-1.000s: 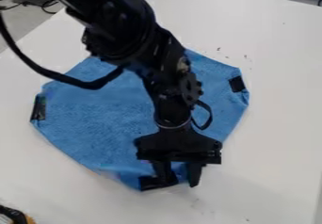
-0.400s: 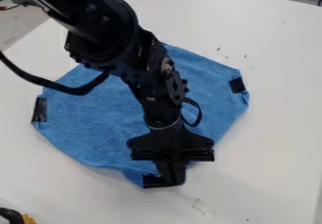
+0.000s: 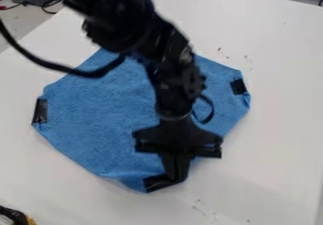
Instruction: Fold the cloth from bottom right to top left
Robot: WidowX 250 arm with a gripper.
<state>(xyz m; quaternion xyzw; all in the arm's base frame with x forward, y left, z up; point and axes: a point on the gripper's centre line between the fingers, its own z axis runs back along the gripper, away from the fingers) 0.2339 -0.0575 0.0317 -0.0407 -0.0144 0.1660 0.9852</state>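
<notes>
As a blue cloth [image 3: 95, 120] with black corner patches lies spread on a white table [image 3: 277, 125], a black gripper [image 3: 176, 177] hangs at its lower corner, fingers together, though whether they pinch fabric is hard to tell. Dark specks [image 3: 247, 57] dot the tabletop, a black-and-yellow object [image 3: 14, 215] sits lower left, and cables [image 3: 52, 6] trail beyond the table's upper-left edge.
</notes>
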